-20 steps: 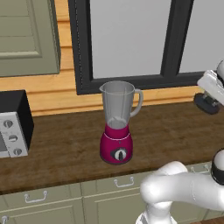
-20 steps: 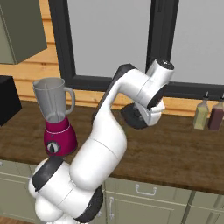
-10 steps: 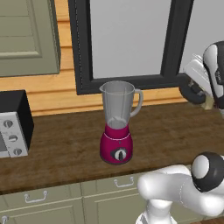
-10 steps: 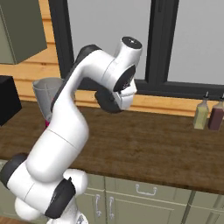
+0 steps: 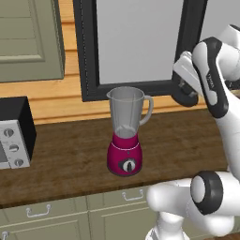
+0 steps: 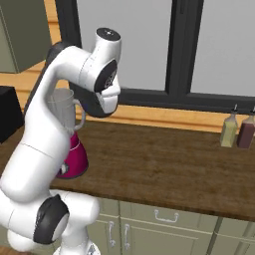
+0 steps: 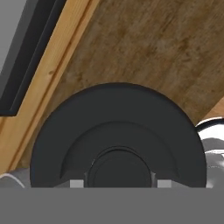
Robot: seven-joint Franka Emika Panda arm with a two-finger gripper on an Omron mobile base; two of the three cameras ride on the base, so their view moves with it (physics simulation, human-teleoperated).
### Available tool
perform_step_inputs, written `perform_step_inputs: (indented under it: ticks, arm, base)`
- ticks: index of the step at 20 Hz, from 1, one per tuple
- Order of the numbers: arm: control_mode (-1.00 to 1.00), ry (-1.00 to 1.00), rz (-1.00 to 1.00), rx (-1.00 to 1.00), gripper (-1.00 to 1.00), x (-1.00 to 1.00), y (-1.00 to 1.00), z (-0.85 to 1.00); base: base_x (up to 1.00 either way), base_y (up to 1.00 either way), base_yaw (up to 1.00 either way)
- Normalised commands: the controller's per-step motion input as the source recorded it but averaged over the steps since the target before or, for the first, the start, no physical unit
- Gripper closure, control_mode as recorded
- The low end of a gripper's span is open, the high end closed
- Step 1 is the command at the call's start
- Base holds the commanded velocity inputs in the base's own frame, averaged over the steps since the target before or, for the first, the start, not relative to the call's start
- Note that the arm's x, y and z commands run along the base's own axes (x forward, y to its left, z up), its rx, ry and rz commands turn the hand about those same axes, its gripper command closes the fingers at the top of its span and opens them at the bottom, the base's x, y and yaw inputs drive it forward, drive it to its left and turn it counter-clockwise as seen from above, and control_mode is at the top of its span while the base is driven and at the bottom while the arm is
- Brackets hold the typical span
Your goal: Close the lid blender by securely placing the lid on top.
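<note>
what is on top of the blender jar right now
Nothing: the blender jar's mouth stands open. The lid is off to its side, held in the pincer, above the wooden counter; the lid hides the counter beneath it.

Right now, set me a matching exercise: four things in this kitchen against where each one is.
Things:
1. lid
2. blender
3. oven
4. bottles

Places:
A. on the counter at its far left
B. by the window at the counter's right end
C. in the gripper, up in the air right of the jar
D. mid-counter, jar open on top

Pairs: 1-C, 2-D, 3-A, 4-B
</note>
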Motion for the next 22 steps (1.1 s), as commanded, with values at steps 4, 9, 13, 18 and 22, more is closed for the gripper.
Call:
perform_step_inputs:
  ticks: [4,9,13,18,22]
  arm:
    - [-1.0,0.0,0.01,0.0,1.0,0.01,0.72,0.2]
    - [-1.0,0.0,0.0,0.0,1.0,0.02,0.47,0.3]
    - [-1.0,0.03,0.01,0.0,1.0,0.12,0.47,0.17]
    - [-1.0,0.07,0.03,-0.01,1.0,0.14,0.49,0.19]
    - [-1.0,0.11,0.02,-0.05,1.0,0.27,0.57,0.09]
  base:
    - [0.0,0.0,0.0]
    - [0.0,0.0,0.0]
    - [0.0,0.0,0.0]
    - [0.0,0.0,0.0]
    - [0.0,0.0,0.0]
